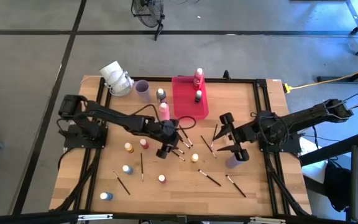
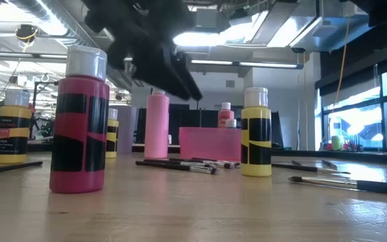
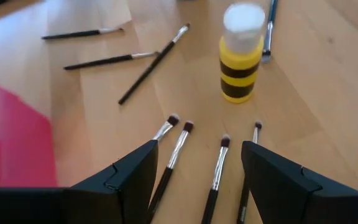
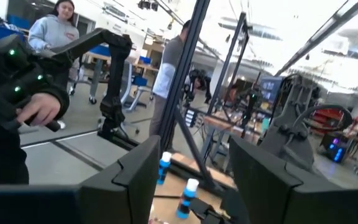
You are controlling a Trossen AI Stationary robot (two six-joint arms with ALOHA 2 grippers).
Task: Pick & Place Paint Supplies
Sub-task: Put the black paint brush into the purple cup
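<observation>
The left gripper (image 1: 168,147) hangs near the table's middle with its fingers (image 3: 129,177) spread and empty, over a fan of four paintbrushes (image 3: 174,146); a yellow bottle (image 3: 241,53) stands just past them, toward four o'clock. More bottles and brushes lie scattered across the front half of the wooden table (image 1: 263,124) — a pink bottle (image 1: 164,111) stands at eleven o'clock of that gripper, beside the pink-red tray (image 1: 185,102). The right gripper (image 1: 234,138), at three o'clock, is raised and spread, holding nothing.
</observation>
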